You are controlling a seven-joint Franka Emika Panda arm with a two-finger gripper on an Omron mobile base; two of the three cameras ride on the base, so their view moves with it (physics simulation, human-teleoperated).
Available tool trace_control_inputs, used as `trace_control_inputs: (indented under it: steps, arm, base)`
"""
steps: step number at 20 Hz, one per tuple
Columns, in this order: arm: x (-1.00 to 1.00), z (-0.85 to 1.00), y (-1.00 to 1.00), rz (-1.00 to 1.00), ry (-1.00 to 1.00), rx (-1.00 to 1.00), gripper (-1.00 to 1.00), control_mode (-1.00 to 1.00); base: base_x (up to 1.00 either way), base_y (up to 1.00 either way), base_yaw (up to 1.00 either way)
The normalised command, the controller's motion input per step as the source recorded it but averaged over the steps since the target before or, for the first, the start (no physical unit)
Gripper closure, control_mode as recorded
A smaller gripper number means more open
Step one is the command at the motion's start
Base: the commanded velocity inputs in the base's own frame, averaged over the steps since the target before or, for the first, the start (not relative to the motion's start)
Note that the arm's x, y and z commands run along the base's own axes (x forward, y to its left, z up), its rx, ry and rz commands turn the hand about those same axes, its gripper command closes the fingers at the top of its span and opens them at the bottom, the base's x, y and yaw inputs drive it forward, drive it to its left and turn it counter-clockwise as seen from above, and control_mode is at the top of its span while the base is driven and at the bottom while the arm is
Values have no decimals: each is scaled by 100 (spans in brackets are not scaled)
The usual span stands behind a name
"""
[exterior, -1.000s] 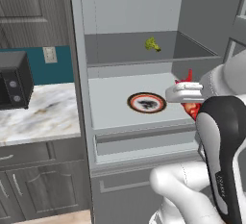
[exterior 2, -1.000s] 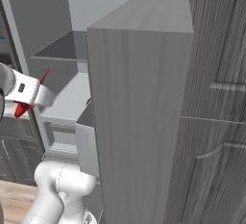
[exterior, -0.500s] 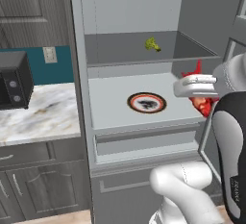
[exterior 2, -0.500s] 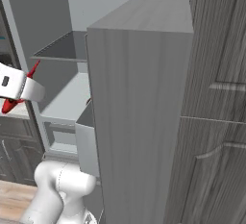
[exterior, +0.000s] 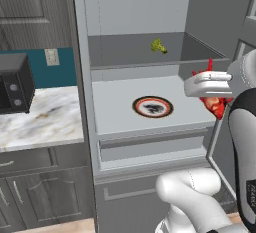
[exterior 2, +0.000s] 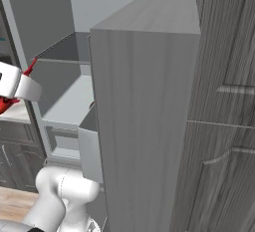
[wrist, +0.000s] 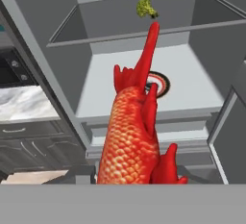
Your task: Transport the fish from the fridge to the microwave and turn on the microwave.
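Observation:
My gripper (exterior: 212,93) is shut on the fish (exterior: 215,105), a bright red-orange fish hanging tail up just in front of the open fridge (exterior: 83,102), level with its middle shelf at the right side. In the right base view the gripper (exterior 2: 12,95) and the fish (exterior 2: 5,104) sit at the far left edge, clear of the fridge door (exterior 2: 144,106). From the hand camera the scaly fish (wrist: 129,143) rises from the bottom and hides the fingertips, with the fridge shelf (wrist: 105,93) behind it. The microwave is in view at the left.
A round dark plate with an orange-red rim (exterior: 153,106) lies on the middle shelf. A small yellow-green vegetable (exterior: 159,46) sits on the upper shelf. A black box with two knobs (exterior: 13,83) stands on the marble counter (exterior: 45,119) to the left.
The gripper has drawn back out of the fridge with the fish in it, moving rightward in the left base view and leftward in the right one. The plate and vegetable have stayed put.

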Motion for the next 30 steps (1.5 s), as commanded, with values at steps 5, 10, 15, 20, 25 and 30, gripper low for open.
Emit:
trace_control_inputs:
  steps: [5,10,15,20,25,30]
  arm:
    - [0,0,-6,0,0,0,100,-100]
    - [0,0,-11,0,0,0,100,-100]
    - [0,0,-7,0,0,0,100,-100]
    - [0,0,-3,0,0,0,100,-100]
    - [0,0,0,0,0,0,100,100]
    - [0,0,0,0,0,0,100,100]
  base:
    - [0,0,0]
    - [0,0,0]
    - [0,0,0]
    - [0,0,0]
    - [0,0,0]
    - [-34,1,0]
